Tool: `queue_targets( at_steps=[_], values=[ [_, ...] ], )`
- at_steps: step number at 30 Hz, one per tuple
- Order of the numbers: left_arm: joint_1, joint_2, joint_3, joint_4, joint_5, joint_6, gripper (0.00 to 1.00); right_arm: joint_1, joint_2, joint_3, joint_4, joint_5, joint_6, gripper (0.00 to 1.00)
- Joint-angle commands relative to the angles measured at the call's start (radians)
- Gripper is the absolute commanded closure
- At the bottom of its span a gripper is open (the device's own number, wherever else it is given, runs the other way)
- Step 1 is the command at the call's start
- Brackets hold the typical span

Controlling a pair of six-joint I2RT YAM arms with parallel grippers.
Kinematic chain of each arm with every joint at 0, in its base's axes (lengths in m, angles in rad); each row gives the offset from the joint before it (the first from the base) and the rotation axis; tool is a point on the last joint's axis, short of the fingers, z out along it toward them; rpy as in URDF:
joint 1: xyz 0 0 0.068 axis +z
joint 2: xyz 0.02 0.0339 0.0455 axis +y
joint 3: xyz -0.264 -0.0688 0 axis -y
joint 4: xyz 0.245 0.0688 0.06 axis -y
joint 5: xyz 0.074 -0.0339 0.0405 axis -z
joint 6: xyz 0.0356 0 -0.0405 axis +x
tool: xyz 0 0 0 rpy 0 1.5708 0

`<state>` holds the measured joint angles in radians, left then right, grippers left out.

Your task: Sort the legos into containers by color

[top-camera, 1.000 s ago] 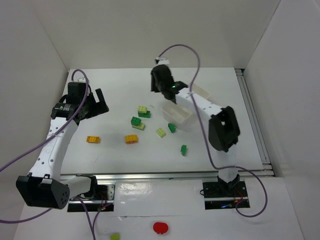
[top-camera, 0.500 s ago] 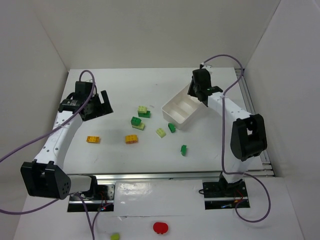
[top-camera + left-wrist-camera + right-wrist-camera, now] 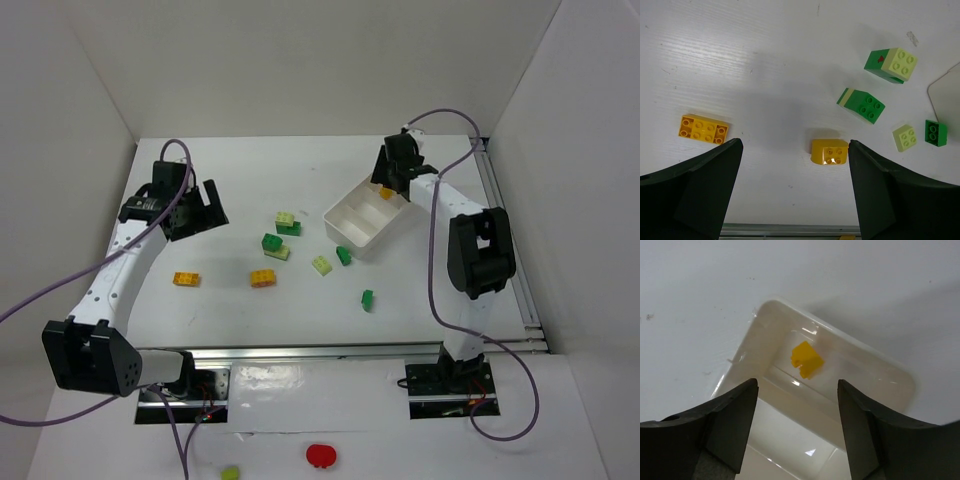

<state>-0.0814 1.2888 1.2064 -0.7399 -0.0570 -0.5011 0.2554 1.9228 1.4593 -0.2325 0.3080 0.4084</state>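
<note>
The right jaws now stand parted above the white tray (image 3: 352, 240), which sits toward the far right corner of the bench (image 3: 240, 180). An orange-yellow brick (image 3: 807, 359) lies loose in the tray's end compartment, the one nearest that corner, with nothing gripping it. Half a second earlier the same jaws are shut over that spot, and a second ago the right arm is still crossing the middle of the bench, so this brick has just been dropped: by my reading one colour is started, with the rest unsorted. The left jaws are wide open and empty near the left edge, slightly farther to the right than a second ago. Two more orange-yellow bricks (image 3: 703, 129) (image 3: 830, 151) lie unmoved, as do the green ones (image 3: 273, 244).
</note>
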Motion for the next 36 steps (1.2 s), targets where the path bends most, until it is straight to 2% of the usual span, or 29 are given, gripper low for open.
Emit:
queue_targets(
  at_steps=[1, 4, 5, 7, 9, 11, 13, 14, 19, 22, 25, 32, 36],
  values=[
    [-0.003, 0.006, 0.062, 0.001, -0.013, -0.01, 0.05, 0.008, -0.039, 0.061, 0.033, 0.025, 0.001, 0.27],
    [-0.003, 0.015, 0.081, -0.013, -0.055, -0.01, 0.05, 0.044, -0.097, 0.061, 0.033, 0.045, -0.023, 0.29],
    [-0.003, 0.015, 0.081, -0.03, -0.079, -0.02, 0.05, 0.07, -0.114, 0.046, 0.033, 0.045, -0.035, 0.37],
    [-0.003, 0.015, 0.081, -0.049, -0.093, -0.02, 0.05, 0.103, -0.177, 0.004, 0.047, 0.002, -0.065, 0.42],
    [0.008, 0.015, 0.071, -0.049, -0.104, -0.03, 0.05, 0.185, -0.209, -0.033, 0.062, -0.085, -0.098, 0.42],
    [0.018, -0.008, 0.045, -0.049, -0.124, -0.039, 0.05, 0.257, -0.219, -0.054, 0.05, -0.144, -0.161, 0.35],
    [0.029, -0.02, 0.032, -0.059, -0.145, -0.062, 0.05, 0.369, -0.199, -0.063, 0.027, -0.217, -0.183, 0.23],
    [0.043, -0.032, 0.022, -0.059, -0.156, -0.071, 0.05, 0.404, -0.19, -0.074, 0.015, -0.243, -0.192, 0.21],
    [0.086, -0.068, 0.041, -0.069, -0.187, -0.091, 0.05, 0.646, -0.171, -0.14, 0.068, -0.3, -0.25, 0.14],
    [0.095, -0.077, 0.053, -0.069, -0.187, -0.08, 0.05, 0.721, -0.111, -0.123, 0.033, -0.3, -0.328, 0.13],
    [0.095, -0.077, 0.062, -0.069, -0.187, -0.071, 0.05, 0.758, -0.033, -0.067, -0.033, -0.258, -0.393, 0.11],
    [0.104, -0.077, 0.033, -0.069, -0.152, -0.08, 0.05, 0.791, 0.065, -0.031, -0.013, -0.202, -0.459, 0.11],
    [0.104, -0.077, 0.024, -0.069, -0.152, -0.08, 0.05, 0.782, 0.123, 0.01, 0.007, -0.202, -0.468, 0.17]
  ],
)
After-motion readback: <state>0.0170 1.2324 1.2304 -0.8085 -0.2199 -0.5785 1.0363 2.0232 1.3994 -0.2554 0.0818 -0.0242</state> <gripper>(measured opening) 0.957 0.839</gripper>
